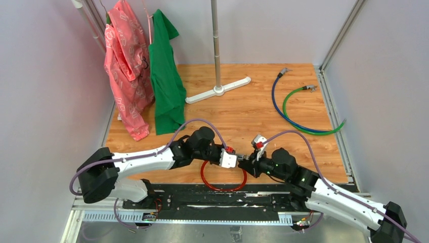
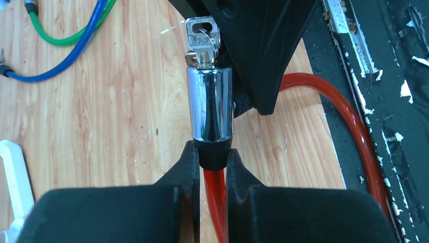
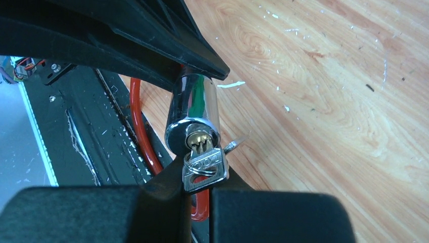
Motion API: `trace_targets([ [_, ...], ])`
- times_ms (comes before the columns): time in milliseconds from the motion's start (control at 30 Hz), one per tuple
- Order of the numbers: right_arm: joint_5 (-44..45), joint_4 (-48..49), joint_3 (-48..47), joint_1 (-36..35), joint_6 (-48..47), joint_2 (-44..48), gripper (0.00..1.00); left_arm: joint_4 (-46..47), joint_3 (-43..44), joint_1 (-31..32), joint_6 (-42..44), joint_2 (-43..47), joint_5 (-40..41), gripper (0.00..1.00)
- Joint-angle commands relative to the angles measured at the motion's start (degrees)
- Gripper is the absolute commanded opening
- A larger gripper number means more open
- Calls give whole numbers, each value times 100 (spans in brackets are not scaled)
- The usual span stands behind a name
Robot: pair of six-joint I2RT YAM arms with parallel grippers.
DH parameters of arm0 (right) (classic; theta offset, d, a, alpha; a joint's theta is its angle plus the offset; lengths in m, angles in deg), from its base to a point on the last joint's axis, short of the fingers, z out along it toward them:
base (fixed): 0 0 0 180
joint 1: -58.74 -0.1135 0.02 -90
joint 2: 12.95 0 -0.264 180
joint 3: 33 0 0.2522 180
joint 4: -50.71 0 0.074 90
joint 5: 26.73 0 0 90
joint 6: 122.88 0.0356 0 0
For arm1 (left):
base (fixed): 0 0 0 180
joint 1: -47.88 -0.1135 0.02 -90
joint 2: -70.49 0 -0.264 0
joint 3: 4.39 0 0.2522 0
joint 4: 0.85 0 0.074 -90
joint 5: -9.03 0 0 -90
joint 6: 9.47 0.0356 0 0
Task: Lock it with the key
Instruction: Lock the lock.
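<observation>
A chrome lock cylinder (image 2: 210, 104) on a red cable loop (image 1: 222, 185) hangs between both arms just above the table's near edge. My left gripper (image 2: 212, 154) is shut on the black collar at the cylinder's base, where the red cable (image 2: 218, 202) runs out between its fingers. The key (image 3: 204, 169) sits in the brass keyhole at the cylinder's other end (image 3: 195, 114), its flat silver head free just beside my right gripper (image 3: 202, 177). A second key (image 3: 233, 146) on the same ring sticks out sideways. From above, the two grippers (image 1: 230, 158) (image 1: 245, 161) meet tip to tip.
Blue cable (image 1: 275, 104) and green cable (image 1: 303, 126) curl at the back right. A white stand base (image 1: 218, 90) with a metal pole stands at the back middle, with a pink garment (image 1: 126, 66) and green shirt (image 1: 166, 76) hanging to its left. A black rail (image 1: 217, 195) lines the near edge.
</observation>
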Motion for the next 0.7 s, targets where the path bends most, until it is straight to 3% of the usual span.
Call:
trace_targets([
  [0, 322, 33, -35, -25, 621, 5, 12, -1575, -384, 419, 423, -279, -787, 0],
  [200, 173, -553, 134, -62, 1270, 292, 21, -1640, -386, 438, 407, -369, -801, 0],
  [433, -99, -1490, -266, -89, 1601, 641, 43, -1690, -258, 478, 318, -388, -654, 0],
  [667, -263, -2532, -770, -89, 1700, 753, 49, -1649, -263, 487, 185, -339, -525, 0],
])
